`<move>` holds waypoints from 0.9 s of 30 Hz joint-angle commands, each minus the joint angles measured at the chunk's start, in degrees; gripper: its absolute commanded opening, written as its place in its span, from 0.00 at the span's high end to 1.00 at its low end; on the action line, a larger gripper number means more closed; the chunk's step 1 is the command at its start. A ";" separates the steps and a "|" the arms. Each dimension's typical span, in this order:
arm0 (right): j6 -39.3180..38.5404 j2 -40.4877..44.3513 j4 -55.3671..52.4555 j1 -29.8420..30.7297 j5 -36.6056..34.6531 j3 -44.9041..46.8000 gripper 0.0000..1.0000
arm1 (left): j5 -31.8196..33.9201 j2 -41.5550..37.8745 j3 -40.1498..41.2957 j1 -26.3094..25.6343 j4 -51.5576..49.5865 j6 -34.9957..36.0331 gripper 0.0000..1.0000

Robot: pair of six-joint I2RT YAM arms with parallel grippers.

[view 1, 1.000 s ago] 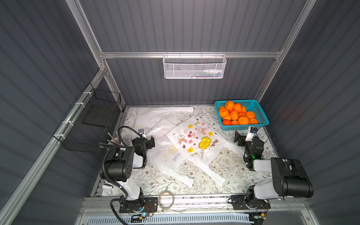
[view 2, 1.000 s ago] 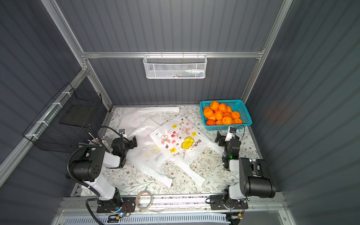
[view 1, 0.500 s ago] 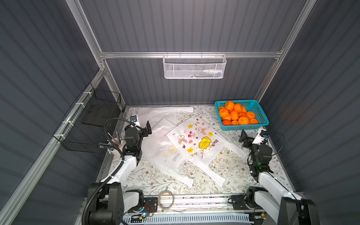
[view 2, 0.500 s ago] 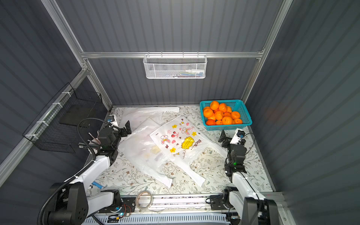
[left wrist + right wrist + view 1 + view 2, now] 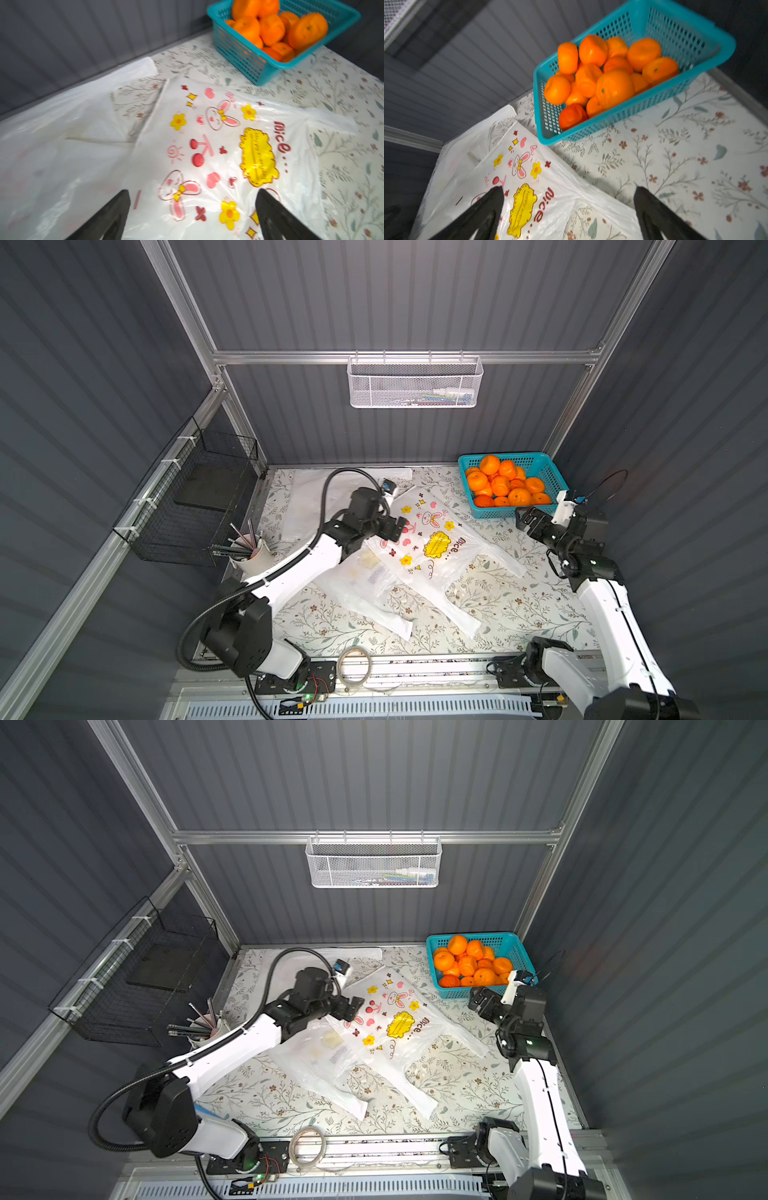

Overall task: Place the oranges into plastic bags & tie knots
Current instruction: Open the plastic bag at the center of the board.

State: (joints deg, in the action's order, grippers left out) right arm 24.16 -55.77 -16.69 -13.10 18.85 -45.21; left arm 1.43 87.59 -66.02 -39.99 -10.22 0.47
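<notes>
Both grippers spread wide and empty; oranges (image 5: 503,485) heaped in the teal basket (image 5: 555,477) at the table's 1 o'clock corner.

In both top views the printed bag (image 5: 432,547) lies flat near the middle of the floral table (image 5: 519,605), overlapping paler bags (image 5: 361,585) at its 8 o'clock side, with its loose handle strips (image 5: 461,614) trailing towards 5 o'clock. The left gripper (image 5: 397,529) hangs over that bag's 9 o'clock edge, jaws far apart with only the cherry-and-bunny print between them in its wrist view (image 5: 192,193). The right gripper (image 5: 527,519) sits at the table's 3 o'clock side, just beside the basket's 6 o'clock wall, jaws equally wide and holding nothing.
</notes>
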 commanded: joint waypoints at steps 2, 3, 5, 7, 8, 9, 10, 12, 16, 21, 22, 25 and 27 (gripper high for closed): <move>5.35 -3.18 -5.94 -6.12 12.29 -0.25 0.01 | -1.48 6.79 -6.50 -7.33 -6.02 1.04 0.03; 6.31 -3.82 -3.38 -7.50 14.03 0.12 0.01 | -1.31 8.85 -7.69 -8.87 -6.07 0.94 0.03; 8.60 -4.77 -0.71 -9.50 16.06 1.35 0.01 | -0.21 12.92 -10.90 -11.40 -7.21 1.42 0.03; 10.25 -5.43 1.79 -10.45 17.16 2.51 0.01 | 1.85 17.09 -14.23 -13.64 -9.30 2.31 0.03; 10.92 -5.65 2.61 -10.62 17.26 3.01 0.01 | 2.56 19.16 -17.55 -14.75 -10.66 2.71 0.03; 11.24 -5.90 3.15 -10.63 17.33 3.32 0.01 | 3.33 21.29 -19.35 -15.51 -11.80 2.82 0.03; 11.40 -6.17 3.54 -10.71 17.44 3.57 0.01 | 4.01 23.27 -21.28 -16.28 -12.88 2.89 0.03; 11.48 -6.53 3.89 -10.89 17.39 3.98 0.01 | 5.57 27.05 -24.99 -17.67 -15.14 3.34 0.02; 11.50 -6.55 4.26 -11.07 16.34 4.64 0.01 | 7.50 32.95 -30.63 -19.50 -18.23 4.06 0.00; 11.45 -6.62 5.15 -11.16 15.58 5.39 0.01 | 8.48 38.61 -36.07 -19.95 -20.84 3.28 0.01; 11.52 -6.78 5.31 -11.19 15.60 5.48 0.01 | 9.60 39.77 -37.00 -19.94 -21.23 3.18 0.00; 11.47 -6.90 5.44 -11.16 15.61 5.66 0.01 | 12.67 42.22 -39.11 -19.95 -22.25 3.17 0.01; 11.45 -6.77 5.66 -11.15 15.51 5.86 0.01 | 14.26 42.96 -39.88 -19.95 -22.52 3.28 0.03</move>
State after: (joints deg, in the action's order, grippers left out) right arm 35.59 -62.37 -12.25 -24.01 34.46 -40.14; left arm 11.92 129.45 -103.48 -59.96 -29.58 3.05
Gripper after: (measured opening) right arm 0.991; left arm 0.978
